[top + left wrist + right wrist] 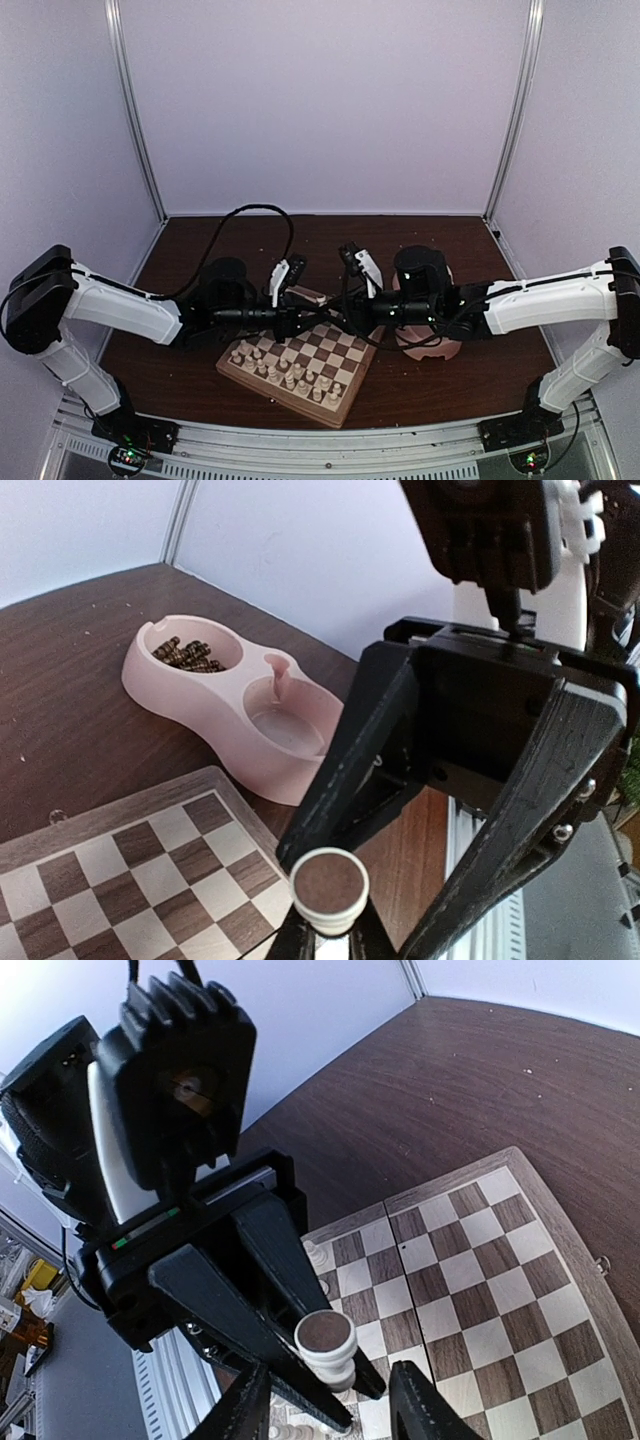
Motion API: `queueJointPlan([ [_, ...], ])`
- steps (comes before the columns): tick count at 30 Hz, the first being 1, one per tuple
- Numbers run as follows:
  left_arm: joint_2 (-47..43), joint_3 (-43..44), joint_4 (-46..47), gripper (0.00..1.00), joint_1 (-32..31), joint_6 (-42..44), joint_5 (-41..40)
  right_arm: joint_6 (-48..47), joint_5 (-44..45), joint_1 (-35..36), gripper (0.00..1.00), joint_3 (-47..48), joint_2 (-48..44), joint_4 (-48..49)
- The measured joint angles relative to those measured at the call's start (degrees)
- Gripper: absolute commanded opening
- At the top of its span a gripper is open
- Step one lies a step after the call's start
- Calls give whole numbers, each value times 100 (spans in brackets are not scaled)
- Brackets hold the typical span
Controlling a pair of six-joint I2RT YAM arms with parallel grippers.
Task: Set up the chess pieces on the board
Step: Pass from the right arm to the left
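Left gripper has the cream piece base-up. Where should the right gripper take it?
Probably the wide base collar of the chess piece, the only end clear above the left gripper's closed tips. Bring the open right gripper in head-on from opposite, fingers either side of the collar.

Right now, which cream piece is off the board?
The chess piece pinched in the left gripper, round brown underside showing, above the board; the other cream pieces stand on its squares.

Fixed camera looks down from behind; both close wrist views share the board (345, 348)
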Motion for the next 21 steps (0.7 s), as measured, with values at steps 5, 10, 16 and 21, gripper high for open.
queueJointPlan([
  [5,-210,238,-890,6,-240,745,-575,17,2,-24,42,107,-33,-350],
  [10,-240,297,-1244,6,-363,1093,-852,57,-63,-46,42,118,-33,-540],
  [16,-240,299,-1392,6,-422,1241,-870,140,-33,-79,45,107,-101,-527],
  [21,-240,302,-1408,6,-479,1290,-848,144,105,-142,42,20,-457,-413],
])
